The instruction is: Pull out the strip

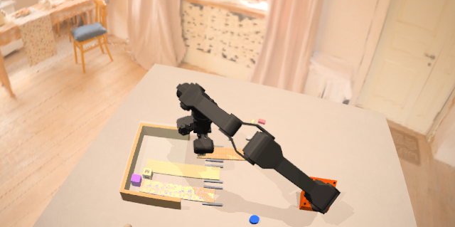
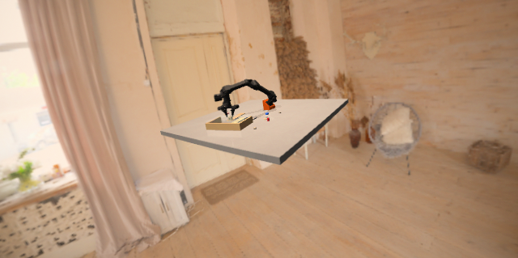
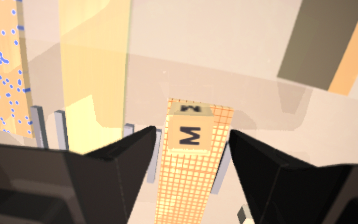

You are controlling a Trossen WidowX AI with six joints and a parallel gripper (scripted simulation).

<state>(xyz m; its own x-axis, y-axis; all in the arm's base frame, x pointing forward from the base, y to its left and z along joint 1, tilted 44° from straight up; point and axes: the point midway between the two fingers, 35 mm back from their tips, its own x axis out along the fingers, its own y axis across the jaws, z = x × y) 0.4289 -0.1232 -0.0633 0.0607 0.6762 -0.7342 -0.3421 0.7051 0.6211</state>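
A pale cube [image 3: 190, 135] marked M rests on the orange grid-patterned strip [image 1: 229, 154] [image 3: 182, 187], near the strip's end toward the walled tray. In the top view the gripper mostly hides this cube. My gripper [image 3: 192, 133] [image 2: 230, 116] is partly open and points down over the cube. In the wrist view its fingertips stand on either side of the cube, with a gap on each side. A plain yellow strip [image 1: 185, 171] [image 3: 95, 65] and a dotted strip [image 1: 170, 189] [image 3: 0, 75] lie to one side. A second marked cube [image 1: 147, 173] sits at the yellow strip's far end.
A three-sided wooden wall [image 1: 151, 202] [image 2: 228, 127] surrounds the far ends of the yellow and dotted strips. A purple cube [image 1: 136, 179] stands inside it. Grey rails [image 1: 213, 181] [image 3: 39, 127] flank the strips. A pink block [image 1: 261, 122] and a blue disc [image 1: 254, 219] lie outside.
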